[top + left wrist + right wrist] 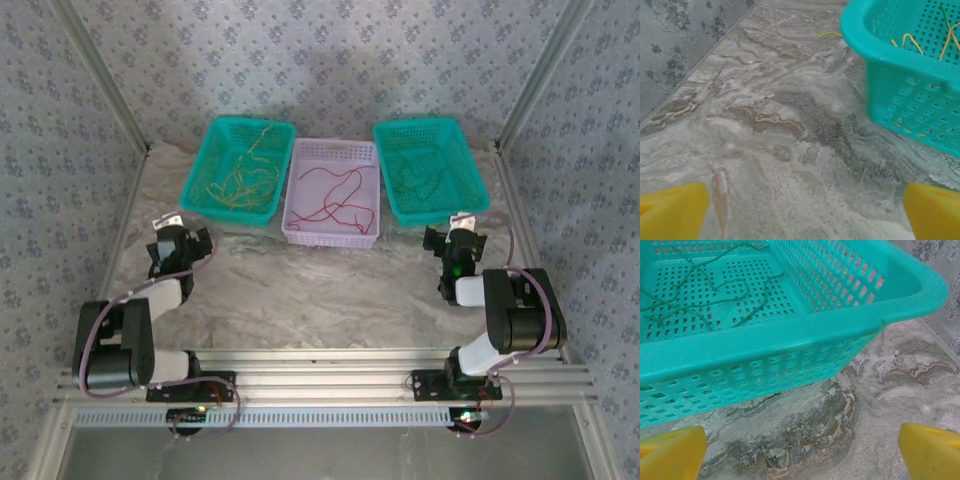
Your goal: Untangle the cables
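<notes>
Both pairs of jaws spread, empty; along the far edge of the tabletop (300,290), yellow-orange cable (243,178), red cable (335,195), green cable (420,175), each in its own basket (330,239).

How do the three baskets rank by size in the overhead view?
1. Left teal basket and right teal basket: they look alike, so I won't rank one over the other.
2. Lilac basket: narrower, smallest.

Marble-patterned table (300,290) carries three baskets (far side): teal basket (225,214) at eleven o'clock, lilac basket (330,239) at twelve, second teal basket (440,214) at one.
</notes>
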`<state>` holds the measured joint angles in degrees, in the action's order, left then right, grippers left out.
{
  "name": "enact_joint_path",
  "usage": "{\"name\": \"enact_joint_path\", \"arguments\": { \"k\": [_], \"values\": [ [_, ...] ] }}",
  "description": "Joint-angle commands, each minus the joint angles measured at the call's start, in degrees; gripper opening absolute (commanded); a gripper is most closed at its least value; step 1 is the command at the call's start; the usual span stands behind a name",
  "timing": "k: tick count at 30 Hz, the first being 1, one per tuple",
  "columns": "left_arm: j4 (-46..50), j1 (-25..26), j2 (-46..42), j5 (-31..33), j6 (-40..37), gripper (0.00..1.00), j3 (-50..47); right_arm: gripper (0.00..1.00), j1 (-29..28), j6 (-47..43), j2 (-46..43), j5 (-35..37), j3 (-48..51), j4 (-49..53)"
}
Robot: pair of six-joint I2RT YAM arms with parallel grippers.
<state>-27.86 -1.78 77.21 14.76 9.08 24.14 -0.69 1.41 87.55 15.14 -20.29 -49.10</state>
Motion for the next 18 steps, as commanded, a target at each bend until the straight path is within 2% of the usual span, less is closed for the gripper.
{"name": "enact_joint_path", "arguments": {
  "k": [1, 6, 8, 18],
  "values": [
    [-11.47, 0.00, 2.78, -2.72, -2.62, 1.00, -0.64, 1.00, -0.43, -1.23, -0.01, 0.77, -0.15, -1.52],
    [-26.84, 1.13, 10.81, -2.18, -4.06, 1.00, -4.56, 1.00, -0.62, -1.34, -0.01, 0.86, -0.09, -1.61],
    [-20.96, 1.51, 10.05, -1.82, -4.12, 1.00, -2.14, 1.00, -0.70, -1.41, 0.01, 0.95, -0.05, -1.70],
    [-21.64, 2.53, 10.60, -0.19, -5.13, 1.00, -1.99, 1.00, -0.69, -1.41, 0.05, 0.86, -0.12, -1.61]
  ]
}}
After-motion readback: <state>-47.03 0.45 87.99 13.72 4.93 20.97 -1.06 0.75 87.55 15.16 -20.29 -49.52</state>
